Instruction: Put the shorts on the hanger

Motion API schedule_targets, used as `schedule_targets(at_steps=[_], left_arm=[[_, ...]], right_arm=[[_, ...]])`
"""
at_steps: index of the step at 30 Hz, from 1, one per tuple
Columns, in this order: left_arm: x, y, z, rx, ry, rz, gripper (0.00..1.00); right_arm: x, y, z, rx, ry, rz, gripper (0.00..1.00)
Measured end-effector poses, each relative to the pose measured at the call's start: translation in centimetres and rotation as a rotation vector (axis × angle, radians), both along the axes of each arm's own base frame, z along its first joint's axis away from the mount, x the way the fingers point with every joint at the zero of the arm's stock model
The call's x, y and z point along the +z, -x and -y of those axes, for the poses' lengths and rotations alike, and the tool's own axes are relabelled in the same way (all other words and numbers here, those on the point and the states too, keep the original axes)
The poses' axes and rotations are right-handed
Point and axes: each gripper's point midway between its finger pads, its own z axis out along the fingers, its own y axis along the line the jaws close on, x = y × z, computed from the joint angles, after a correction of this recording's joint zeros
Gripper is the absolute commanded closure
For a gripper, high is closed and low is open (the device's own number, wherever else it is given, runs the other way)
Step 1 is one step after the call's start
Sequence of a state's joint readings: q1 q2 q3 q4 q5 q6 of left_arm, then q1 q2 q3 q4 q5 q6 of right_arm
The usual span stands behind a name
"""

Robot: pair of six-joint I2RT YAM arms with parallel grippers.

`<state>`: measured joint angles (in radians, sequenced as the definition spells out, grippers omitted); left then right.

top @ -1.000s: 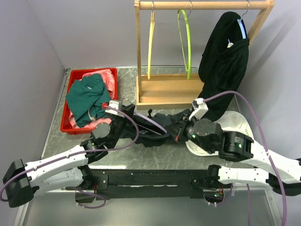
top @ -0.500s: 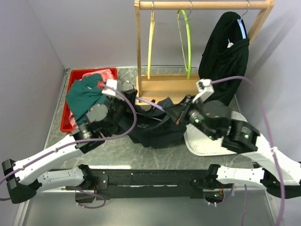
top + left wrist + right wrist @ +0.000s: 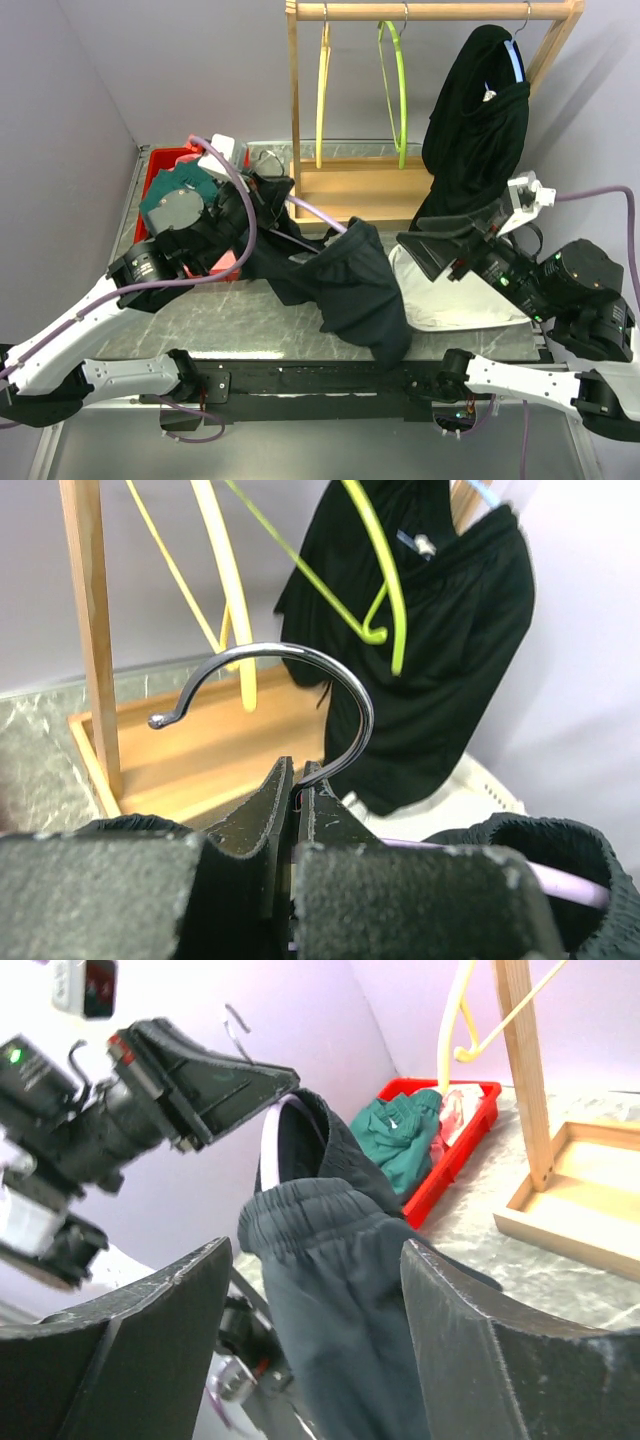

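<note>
The left claw (image 3: 297,785) is pinched shut on the hanger (image 3: 312,214), gripping it at the foot of its metal hook (image 3: 300,670), which curls up above the fingertips. That arm is raised off the tabletop (image 3: 240,320), elbow bent, its wrist reaching in over the red bin (image 3: 158,168) towards the wooden rack (image 3: 297,120).

The shorts (image 3: 352,288) hang from the hanger: its thin lilac arm runs into the gathered elastic waistband, and the rest drops in a long floppy fold towards the near edge. I can't tell whether the bottom touches the tabletop.

The right claw (image 3: 316,1250) is spread wide and holds nothing. It points at the shorts from the right, clear of the cloth, with its arm raised.

Under that claw lies a flat white sheet (image 3: 450,305). On the rack's rail hang a yellow hanger (image 3: 320,95), a lime-green hanger (image 3: 396,90) and a long black garment (image 3: 475,120) on a light-blue hanger, just behind the right arm. A teal garment (image 3: 400,1140) sits crumpled in the bin.

The shorts are dark, soft and matte; the tabletop is grey and marbled.
</note>
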<state>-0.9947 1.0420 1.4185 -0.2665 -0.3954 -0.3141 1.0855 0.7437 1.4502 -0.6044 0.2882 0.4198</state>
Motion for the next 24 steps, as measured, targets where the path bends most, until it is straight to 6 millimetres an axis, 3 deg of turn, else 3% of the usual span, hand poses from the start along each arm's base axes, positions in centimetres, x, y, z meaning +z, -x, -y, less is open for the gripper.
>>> schedule_targets(at_steps=[5,11,14,24], left_arm=[[-2.8,0.1,0.1,-0.006,-0.049,-0.061,0.99],[-4.7,-0.1,-0.2,0.016,-0.088,-0.112,0.99],[-5.1,-0.1,-0.3,0.019,-0.103,-0.117,0.99],[-6.3,0.0,0.5,-0.023,-0.161,-0.126,0.99]], right_arm=[[-2.0,0.2,0.1,0.016,0.073,0.020,0.36],[-7.4,-0.8,-1.6,0.023,0.228,-0.025,0.34],[-9.5,-0.8,-2.2,0.042,0.283,-0.032,0.39],[-10.4,0.3,-4.0,0.168,0.344,0.013,0.39]])
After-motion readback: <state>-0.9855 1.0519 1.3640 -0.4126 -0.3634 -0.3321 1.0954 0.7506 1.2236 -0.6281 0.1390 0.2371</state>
